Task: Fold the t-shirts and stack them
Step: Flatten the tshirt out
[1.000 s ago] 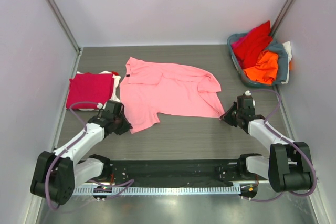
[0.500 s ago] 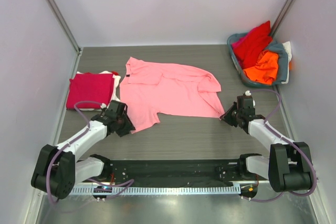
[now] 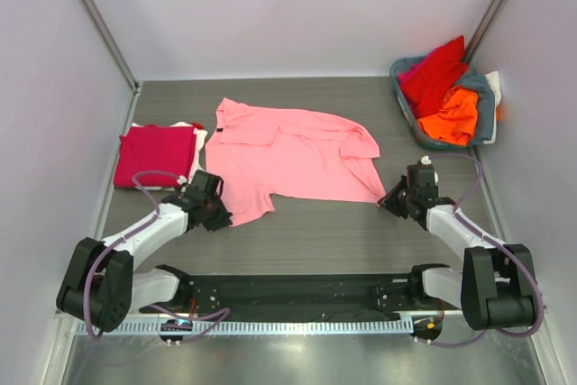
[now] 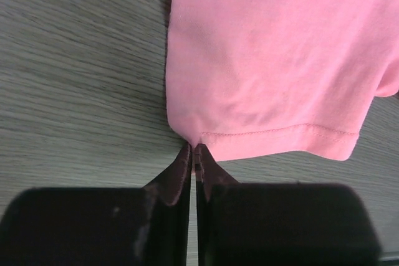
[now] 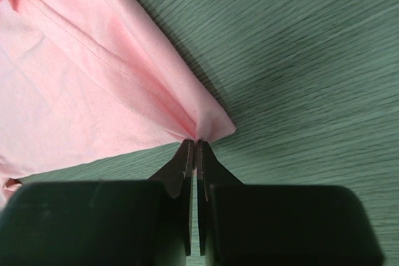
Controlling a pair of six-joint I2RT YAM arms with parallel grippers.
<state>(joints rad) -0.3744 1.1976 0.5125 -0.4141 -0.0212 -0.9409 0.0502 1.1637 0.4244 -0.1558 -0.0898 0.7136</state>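
Where the dark wood-grain table meets pale walls on 3 sides, a light pink t-shirt lies spread and slightly rumpled across the middle, with bare table open between its near hem and the arm bases, and another bare strip behind it up to the back wall. At the left edge, close to the wall, sits a folded crimson t-shirt on top of a white t-shirt, only a narrow gap apart from the pink one. In the far right corner, against the wall, a grey-blue basket holds a red t-shirt and an orange t-shirt. The left gripper reaches low to the pink shirt's near left hem corner; in the left wrist view its jaws are pressed almost together, pinching that stitched corner at their tips. The right gripper sits at the shirt's near right corner, jaws likewise closed narrow on a folded point of pink cloth. Both corners rest low on the table.
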